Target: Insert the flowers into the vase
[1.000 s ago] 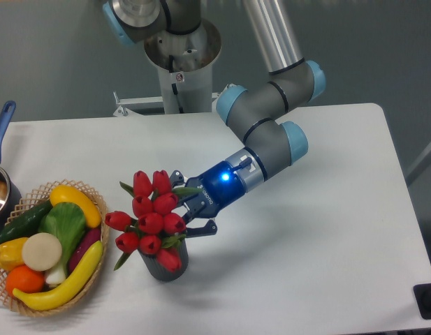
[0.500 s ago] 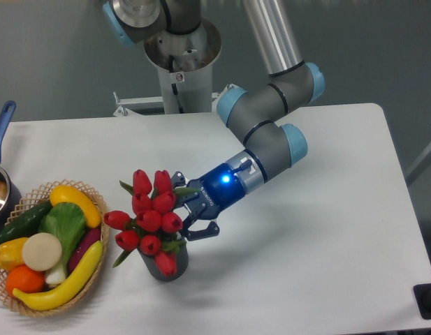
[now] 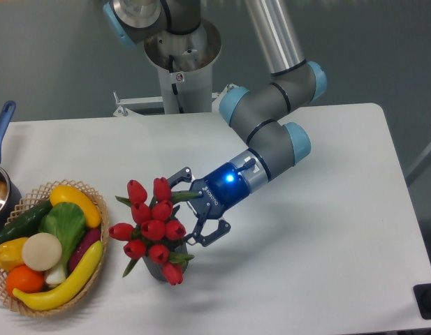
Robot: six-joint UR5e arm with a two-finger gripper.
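The flowers, a bunch of red tulips with green leaves, stand with their stems down in the vase. The vase is a small dark cylinder on the white table, mostly hidden under the buds. The bunch leans a little toward the front. My gripper is just right of the bunch at stem height, with its jaws spread wide. One finger is behind the buds and the other is in front. It holds nothing.
A wicker basket of toy vegetables sits at the front left, close to the vase. A pot with a blue handle is at the left edge. The robot base stands behind the table.
The gripper's jaws have opened wide and let go of the stems. The bunch has dropped lower into the vase and shifted slightly right.
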